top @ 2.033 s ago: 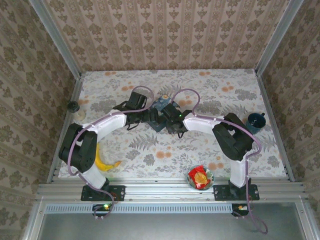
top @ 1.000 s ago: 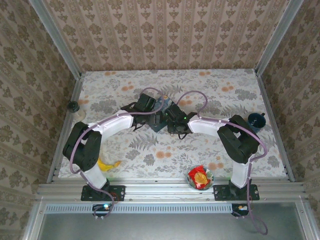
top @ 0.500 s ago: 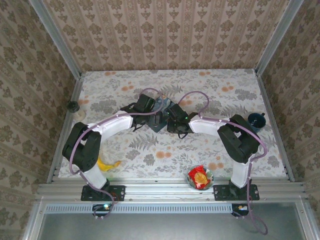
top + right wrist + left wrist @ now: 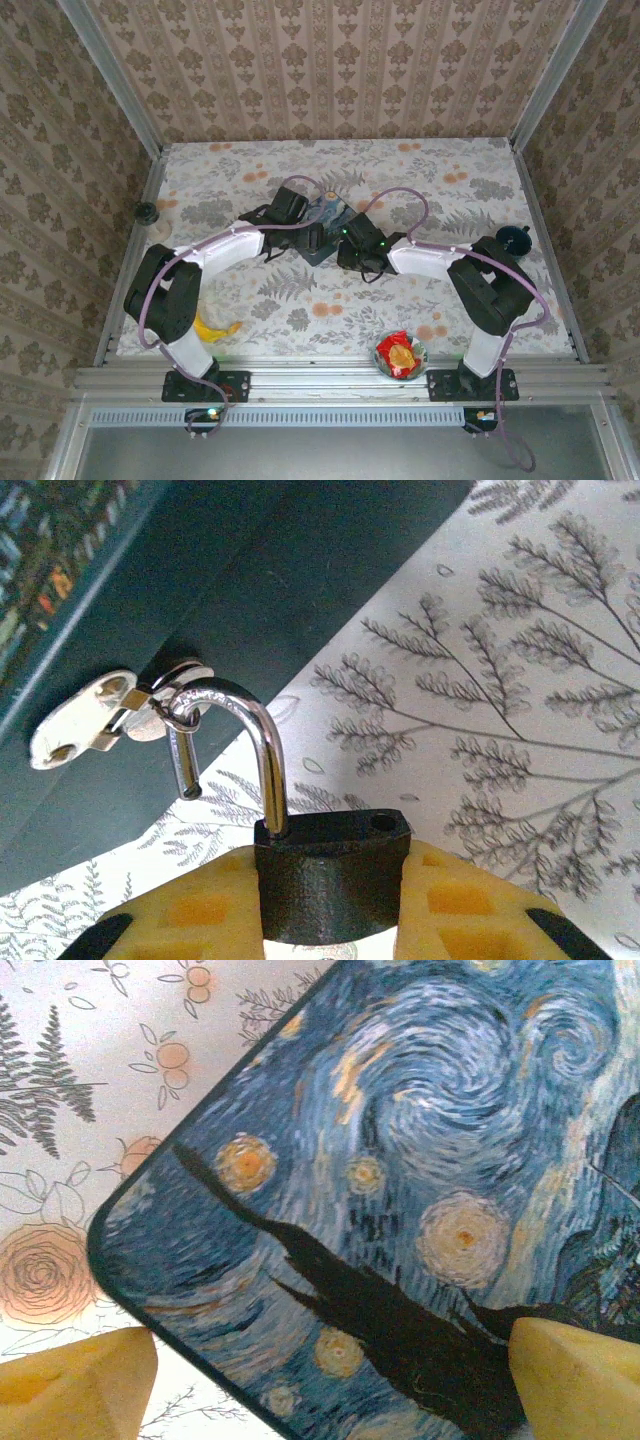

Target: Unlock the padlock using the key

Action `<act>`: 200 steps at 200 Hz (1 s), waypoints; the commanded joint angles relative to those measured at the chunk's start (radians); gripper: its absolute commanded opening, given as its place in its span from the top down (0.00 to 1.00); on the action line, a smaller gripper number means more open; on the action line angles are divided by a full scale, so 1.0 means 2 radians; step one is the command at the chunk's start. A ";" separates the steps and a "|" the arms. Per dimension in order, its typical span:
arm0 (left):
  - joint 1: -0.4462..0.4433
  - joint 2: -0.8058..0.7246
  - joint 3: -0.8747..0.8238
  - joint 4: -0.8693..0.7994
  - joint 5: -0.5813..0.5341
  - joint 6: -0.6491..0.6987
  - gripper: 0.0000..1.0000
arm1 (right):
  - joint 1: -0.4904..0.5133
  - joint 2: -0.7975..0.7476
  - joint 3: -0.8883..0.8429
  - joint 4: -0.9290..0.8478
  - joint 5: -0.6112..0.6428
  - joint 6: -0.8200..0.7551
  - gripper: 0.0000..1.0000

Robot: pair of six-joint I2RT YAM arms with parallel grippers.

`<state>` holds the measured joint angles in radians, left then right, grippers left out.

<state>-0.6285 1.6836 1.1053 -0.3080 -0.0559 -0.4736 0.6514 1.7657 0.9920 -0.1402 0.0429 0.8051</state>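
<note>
Obs: right tool (image 4: 330,925) clamps padlock (image 4: 330,875) body, shackle (image 4: 255,740) end out; left tool (image 4: 330,1375) spread wide above tin (image 4: 420,1140). Slide shackle off tin's latch (image 4: 85,725), twisting it.

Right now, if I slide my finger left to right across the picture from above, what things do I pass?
You pass a small black round knob → yellow curved banana-like thing → blue painted tin box → red and yellow packet in a bowl → dark blue round cup.
</note>
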 commanded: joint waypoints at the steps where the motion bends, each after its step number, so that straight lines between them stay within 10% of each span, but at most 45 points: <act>1: 0.001 -0.005 -0.008 -0.024 0.003 0.009 0.11 | -0.003 -0.018 -0.022 -0.005 0.010 0.022 1.00; 200: 0.014 -0.006 -0.064 0.010 0.031 -0.006 0.11 | -0.032 -0.029 -0.080 0.070 0.004 0.075 1.00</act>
<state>-0.6189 1.6684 1.0294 -0.1894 0.0170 -0.4839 0.6182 1.7096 0.8448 0.0010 -0.0055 0.9108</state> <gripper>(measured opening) 0.890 0.281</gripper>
